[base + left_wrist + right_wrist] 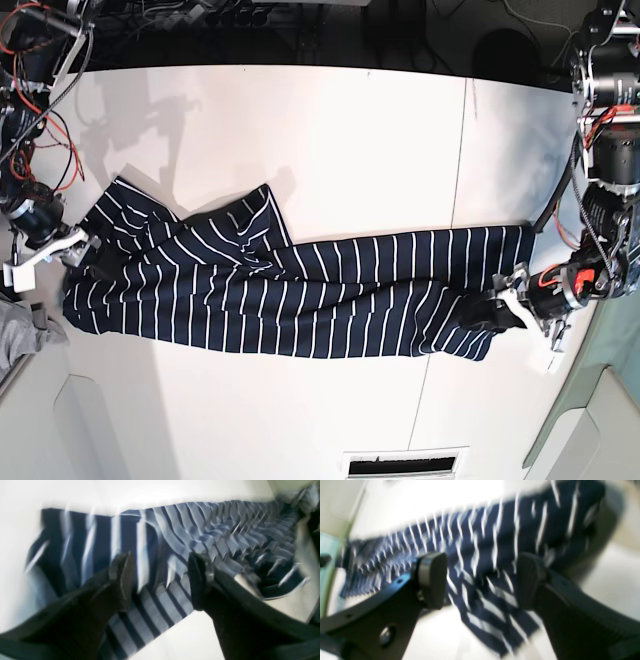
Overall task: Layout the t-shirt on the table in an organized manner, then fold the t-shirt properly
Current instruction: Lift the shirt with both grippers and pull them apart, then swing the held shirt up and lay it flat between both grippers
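Striped t-shirt (pixel 300 290) lying stretched lengthwise across the white desk (pixel 330 140).
Both grippers, left (pixel 160 580) and right (pixel 480 580), are standing with jaws apart over its ends; bare desk is showing around it.

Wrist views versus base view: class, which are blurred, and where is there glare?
Left wrist view: t-shirt stripes smeared, table washed out white. Right wrist view: stripes streaked, glare along the top. Base view: sharp, evenly lit, faint arm shadows at upper left.
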Tool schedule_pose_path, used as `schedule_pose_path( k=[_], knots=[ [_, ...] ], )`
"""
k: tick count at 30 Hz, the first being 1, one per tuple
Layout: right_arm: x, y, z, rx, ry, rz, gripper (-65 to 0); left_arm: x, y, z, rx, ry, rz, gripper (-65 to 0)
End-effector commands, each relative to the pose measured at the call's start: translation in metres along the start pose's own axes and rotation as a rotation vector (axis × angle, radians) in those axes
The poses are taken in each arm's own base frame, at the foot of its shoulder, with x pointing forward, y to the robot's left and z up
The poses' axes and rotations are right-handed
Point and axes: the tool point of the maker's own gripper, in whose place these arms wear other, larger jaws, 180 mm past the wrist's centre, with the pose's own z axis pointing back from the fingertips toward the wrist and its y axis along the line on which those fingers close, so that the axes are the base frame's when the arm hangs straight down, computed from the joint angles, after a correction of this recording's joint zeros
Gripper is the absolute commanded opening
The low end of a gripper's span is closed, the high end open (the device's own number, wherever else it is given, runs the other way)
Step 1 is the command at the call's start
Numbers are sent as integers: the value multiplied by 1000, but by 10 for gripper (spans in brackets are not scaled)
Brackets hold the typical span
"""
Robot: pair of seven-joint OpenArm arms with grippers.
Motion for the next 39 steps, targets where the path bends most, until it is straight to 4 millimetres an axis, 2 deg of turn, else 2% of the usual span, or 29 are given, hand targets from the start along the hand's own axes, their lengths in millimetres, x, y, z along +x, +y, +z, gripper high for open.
schedule_pose_path(
  k=[1, 3, 7, 12, 15, 18, 22, 27, 31, 32, 34, 36, 37, 38, 39],
  knots=[
    [12, -1, 6, 5, -37, 18, -226, 15, 9, 12, 15, -51, -11, -309],
    [-5, -7, 10, -14, -13, 10, -226, 4, 27, 24, 65, -60, 29, -309],
    [-25, -24, 19, -80, -9, 35, -226, -15, 52, 39, 159, -85, 100, -308],
    [-33, -42, 25, -167, -5, 40, -226, -41, 77, 50, 286, -71, 134, -308],
    [-26, -51, 25, -216, -43, 7, -226, -53, 81, 50, 299, -44, 145, -308],
    [-29, -59, 23, -246, -25, -1, -226, -61, 86, 50, 309, -42, 171, -309],
    [-37, -61, 7, -227, -1, -57, -227, -75, 85, 43, 306, -29, 203, -309],
    [-54, -52, -23, -190, 49, -81, -227, -93, 75, 28, 293, -11, 229, -309],
    [-68, -36, -34, -145, 104, -45, -229, -104, 64, 16, 274, 7, 243, -311],
    [-70, -32, -36, -132, 108, -34, -248, -105, 61, 14, 268, 10, 244, -333],
    [-70, -25, -39, -113, 104, -33, -347, -106, 55, 9, 246, 11, 241, -445],
    [-71, -20, -40, -102, 101, -33, -503, -105, 46, 8, 198, 10, 216, -595],
    [-70, -18, -41, -98, 98, -33, -589, -104, 41, 7, 165, 8, 200, -650],
    [-70, -17, -41, -96, 96, -33, -650, -103, 35, 7, 129, 4, 182, -650],
    [-70, -16, -41, -87, 95, -29, -650, -103, 34, 8, 117, -2, 183, -650]
  ],
)
